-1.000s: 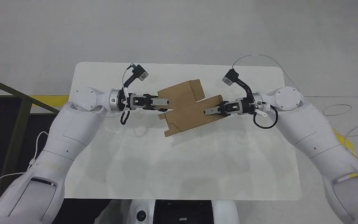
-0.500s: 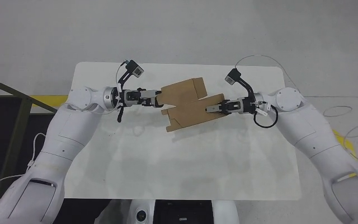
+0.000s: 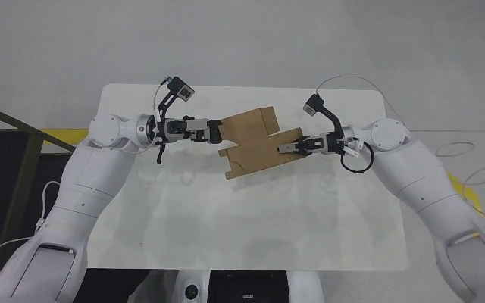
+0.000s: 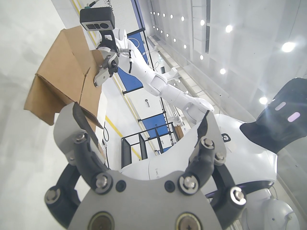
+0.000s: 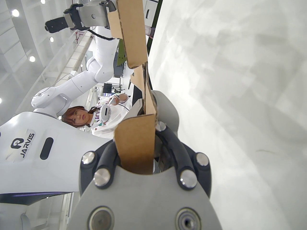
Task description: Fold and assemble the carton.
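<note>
A brown, partly folded carton (image 3: 252, 142) is held well above the middle of the white table (image 3: 250, 227). My right gripper (image 3: 283, 149) is shut on a flap at the carton's right side; in the right wrist view that flap (image 5: 135, 142) runs down between its fingers. My left gripper (image 3: 214, 133) is at the carton's left edge. Its jaws stand wide open in the left wrist view (image 4: 141, 118), with one fingertip (image 4: 80, 118) against a carton corner (image 4: 60, 72). The right gripper (image 4: 105, 69) shows farther off, clamped on the far flap.
White tabletop lies bare all around the carton, with wide free room toward the front edge (image 3: 250, 265). Thin cables (image 3: 356, 79) loop over the table's back right corner. A dark frame (image 3: 23, 151) stands off the table's left side.
The left arm's wrist has turned and its gripper has drawn slightly back along the carton's left edge. The carton's left part has risen a little. The right gripper has held its grip.
</note>
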